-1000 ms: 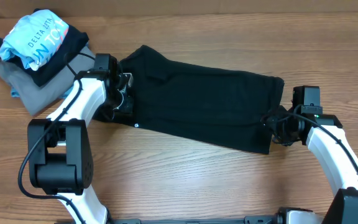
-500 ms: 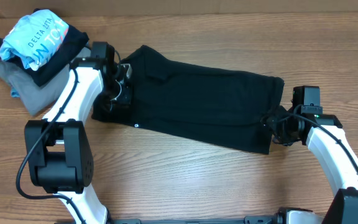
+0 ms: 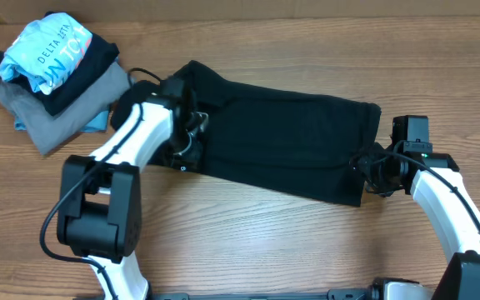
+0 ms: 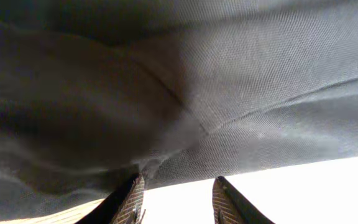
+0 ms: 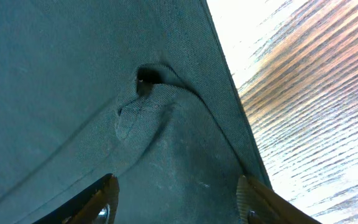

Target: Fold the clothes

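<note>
The left gripper point(image 4: 179, 186) is sitting with its fingers parted at the black garment's point(image 3: 282, 137) left hem, pinching nothing. The right gripper point(image 5: 176, 183) is gaping over the far end, also unclenched. The garment is lying flat across the table point(image 3: 265, 250). I'd say a fold is being lined up; next, both need a firm pinch on the edges.

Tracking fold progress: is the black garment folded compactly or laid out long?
Laid out long: the black garment lies as one flat strip across the table, its two ends far apart.
</note>
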